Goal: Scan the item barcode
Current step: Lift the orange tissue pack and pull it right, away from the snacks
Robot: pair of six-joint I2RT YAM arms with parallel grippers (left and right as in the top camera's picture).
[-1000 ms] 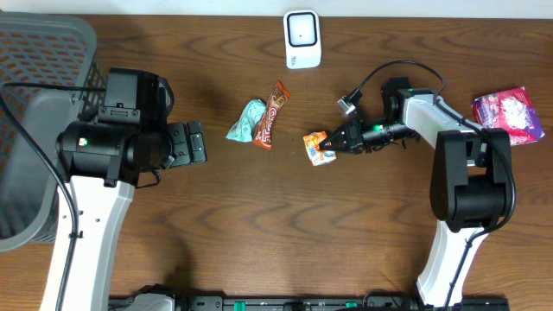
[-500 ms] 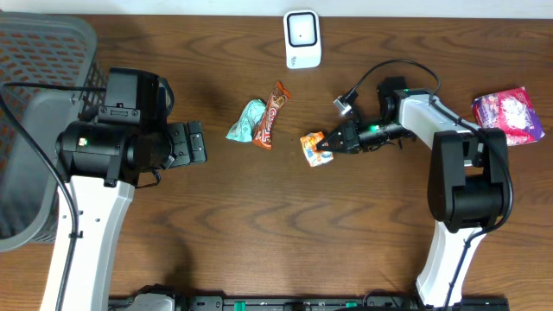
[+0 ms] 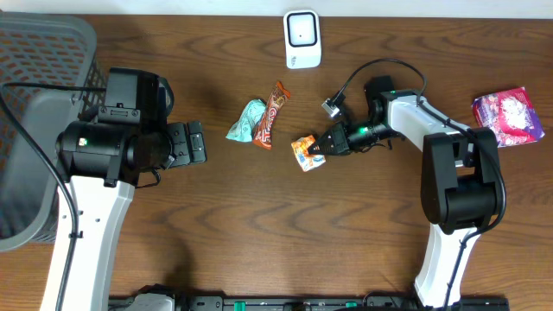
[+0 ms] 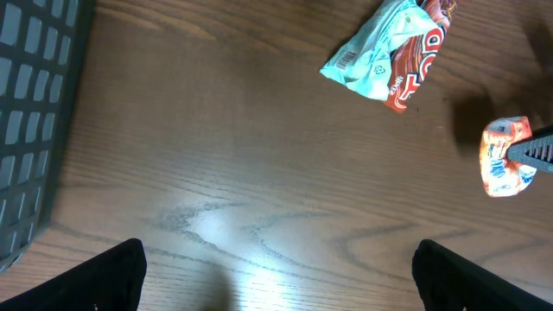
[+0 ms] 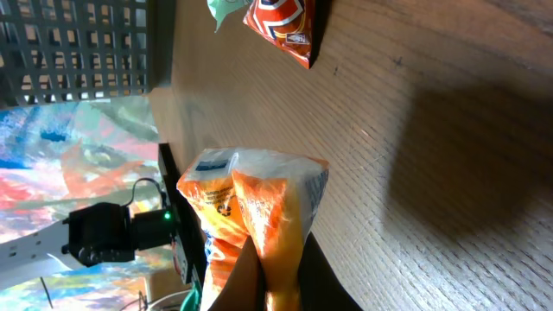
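Right arm (image 3: pixel 415 114) reaches toward 9 o'clock, right fingers (image 3: pixel 331 143) pinching orange snack packet (image 3: pixel 303 154) above counter (image 3: pixel 259 216); left fingers (image 4: pixel 112 272) spread wide

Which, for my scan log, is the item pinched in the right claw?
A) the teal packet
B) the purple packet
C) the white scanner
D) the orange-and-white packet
D: the right claw is shut on the orange-and-white packet, while the teal packet and the purple packet lie apart from it.
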